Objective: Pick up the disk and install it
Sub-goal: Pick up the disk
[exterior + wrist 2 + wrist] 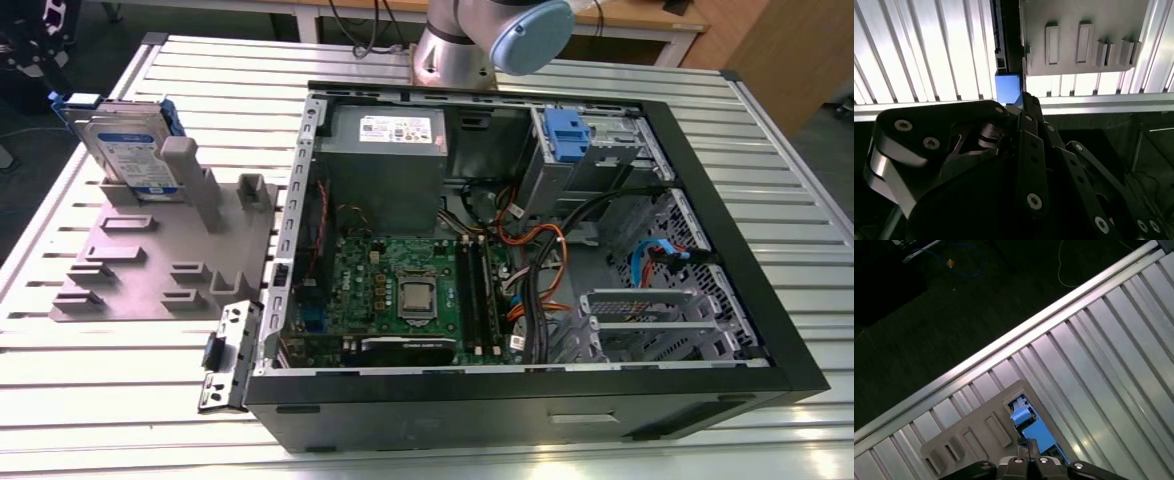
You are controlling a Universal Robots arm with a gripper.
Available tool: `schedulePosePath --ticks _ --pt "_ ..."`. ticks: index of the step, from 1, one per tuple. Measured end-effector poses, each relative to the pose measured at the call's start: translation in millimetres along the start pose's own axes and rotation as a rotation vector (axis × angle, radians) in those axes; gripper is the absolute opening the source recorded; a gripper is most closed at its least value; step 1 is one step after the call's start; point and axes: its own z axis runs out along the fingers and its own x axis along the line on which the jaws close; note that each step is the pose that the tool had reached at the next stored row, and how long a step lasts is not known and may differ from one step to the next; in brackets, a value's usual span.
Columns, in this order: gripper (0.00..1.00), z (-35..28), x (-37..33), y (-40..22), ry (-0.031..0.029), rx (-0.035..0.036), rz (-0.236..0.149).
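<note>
The disk [130, 148] stands upright on its edge in a grey slotted holder [147, 262] at the exterior view's left, outside the computer case. It is silver-grey with a white and blue label and a blue bracket [78, 100] at its top. My gripper [36, 55] hangs just above and beside that top end. In the second wrist view the black linkages meet at the gripper [1025, 98], right beside the blue bracket [1006, 87]. The fingers look shut with nothing between them. In the first wrist view the gripper [1027, 444] sits over the blue bracket [1038, 432].
An open black computer case [747, 300] lies on the slatted metal table [801, 180], with a motherboard [400, 290], cables, a grey power supply box [387, 135] and a drive bay with a blue tab [566, 135]. The arm's base [454, 45] stands behind the case.
</note>
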Motion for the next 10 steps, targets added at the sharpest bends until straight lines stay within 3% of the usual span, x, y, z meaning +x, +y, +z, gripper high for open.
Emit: schedulePosePath --ticks 10 --pt "0.11 0.6 0.0 0.0 0.0046 -0.0018 -0.112"
